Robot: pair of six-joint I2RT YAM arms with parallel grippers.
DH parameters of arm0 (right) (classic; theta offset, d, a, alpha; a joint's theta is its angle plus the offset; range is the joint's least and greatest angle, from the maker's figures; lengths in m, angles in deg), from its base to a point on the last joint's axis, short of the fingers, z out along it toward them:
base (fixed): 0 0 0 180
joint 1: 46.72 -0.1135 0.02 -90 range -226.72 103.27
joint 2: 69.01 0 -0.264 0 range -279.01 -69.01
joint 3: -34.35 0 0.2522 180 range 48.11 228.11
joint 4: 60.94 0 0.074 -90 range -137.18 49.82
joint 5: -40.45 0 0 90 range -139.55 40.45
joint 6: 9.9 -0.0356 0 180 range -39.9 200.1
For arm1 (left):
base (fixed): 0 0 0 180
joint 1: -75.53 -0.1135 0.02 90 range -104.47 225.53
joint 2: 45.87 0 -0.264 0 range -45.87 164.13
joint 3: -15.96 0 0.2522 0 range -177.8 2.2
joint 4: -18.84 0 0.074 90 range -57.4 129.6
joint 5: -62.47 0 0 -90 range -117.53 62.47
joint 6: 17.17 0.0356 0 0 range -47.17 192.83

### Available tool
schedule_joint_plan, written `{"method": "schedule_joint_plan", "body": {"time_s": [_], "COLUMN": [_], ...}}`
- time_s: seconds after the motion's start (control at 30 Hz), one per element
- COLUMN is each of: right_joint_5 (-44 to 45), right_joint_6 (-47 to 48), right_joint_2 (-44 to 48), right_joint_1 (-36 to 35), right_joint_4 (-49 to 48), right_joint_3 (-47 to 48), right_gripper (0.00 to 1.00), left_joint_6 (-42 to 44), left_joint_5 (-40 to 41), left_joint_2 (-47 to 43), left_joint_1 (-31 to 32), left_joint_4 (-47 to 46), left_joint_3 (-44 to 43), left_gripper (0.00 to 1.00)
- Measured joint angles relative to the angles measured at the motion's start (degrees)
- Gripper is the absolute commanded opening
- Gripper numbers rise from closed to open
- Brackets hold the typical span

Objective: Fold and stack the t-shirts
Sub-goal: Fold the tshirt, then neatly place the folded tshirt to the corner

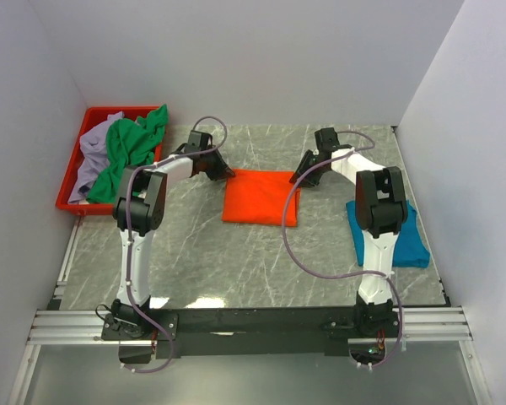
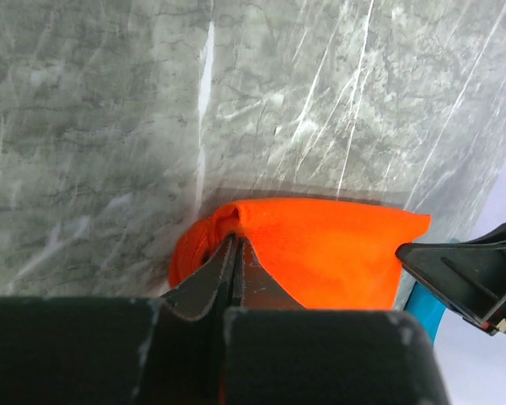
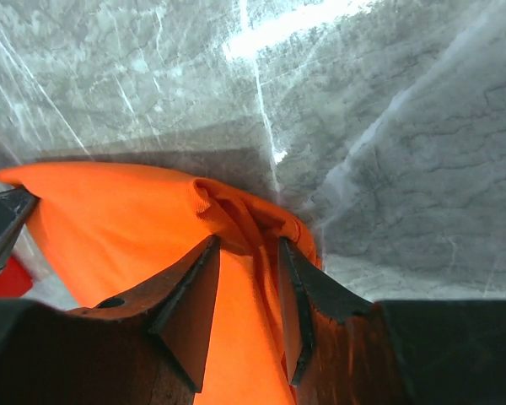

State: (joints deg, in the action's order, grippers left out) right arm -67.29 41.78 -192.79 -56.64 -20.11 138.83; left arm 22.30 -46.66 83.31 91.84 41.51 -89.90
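So the orange t-shirt (image 1: 260, 197) was lying mid-bench (image 1: 236, 261) as a flat, roughly square slab, and both arms were reaching to its far edge, one per corner. The left gripper (image 2: 234, 245) was squeezed fully together on a little puckered bit of the far-left corner. The right gripper (image 3: 249, 245) had its jaws apart on either side of a bunched ridge of cloth at the far-right corner. Honestly, I couldn't tell if it was biting the cloth or only straddling it.

My read: this was the letting go after laying the cloth at the far edge. Tips for doing the whole move well:
- Make sure the right side really has the cloth before lifting. Otherwise one corner goes up alone and the whole thing skews.
- Lift both corners together and level, and only high enough to clear the layers underneath.
- Keep the two grippers the same width apart so the edge stays taut, not saggy.
- Lay the cloth down straight at the far edge, then let go.

The teal t-shirt (image 1: 413, 240) was sitting folded at the right, near the right arm, so that's probably where the stack goes. The green t-shirt (image 1: 131, 148) and lavender t-shirt (image 1: 91, 156) were heaped in the red tray (image 1: 72, 181), not yet folded.
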Motion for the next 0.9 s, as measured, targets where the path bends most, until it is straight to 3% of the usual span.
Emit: {"method": "schedule_joint_plan", "body": {"time_s": [0.1, 0.2, 0.23, 0.33, 0.6, 0.77, 0.9], "right_joint_5": [-0.6, -0.4, -0.3, 0.1, -0.3, -1.2, -0.7], "right_joint_6": [-0.1, 0.2, 0.5, 1.0, 3.9, 4.9, 5.5], "right_joint_2": [0.0, 1.2, 1.9, 6.7, 18.0, 18.2, 17.7], "right_joint_1": [0.1, 0.2, 0.2, 0.5, 1.4, 1.4, 0.9], "right_joint_4": [-0.4, -0.6, -0.8, -1.1, -5.0, -7.6, -8.3], "right_joint_3": [0.0, -0.7, -1.4, -5.4, -13.6, -18.6, -19.8], "right_gripper": [0.45, 0.54, 0.57, 0.62, 0.64, 0.65, 0.66], "left_joint_6": [0.1, 0.6, 1.0, 2.0, 3.2, 1.6, -0.3], "left_joint_5": [-0.5, -1.0, -1.2, -1.7, 0.0, 1.8, 2.7], "left_joint_2": [0.0, 0.0, 0.0, -0.5, -8.0, -14.7, -15.1], "left_joint_1": [-0.1, -0.1, -0.1, -0.1, 2.7, 10.5, 17.0], "left_joint_4": [-0.1, 0.8, 1.3, 2.4, 5.6, 2.8, 0.6], "left_joint_3": [0.0, -0.8, -1.3, -2.8, -2.4, 3.8, 8.4], "left_gripper": [0.01, 0.13, 0.23, 0.33, 0.26, 0.24, 0.21]}}
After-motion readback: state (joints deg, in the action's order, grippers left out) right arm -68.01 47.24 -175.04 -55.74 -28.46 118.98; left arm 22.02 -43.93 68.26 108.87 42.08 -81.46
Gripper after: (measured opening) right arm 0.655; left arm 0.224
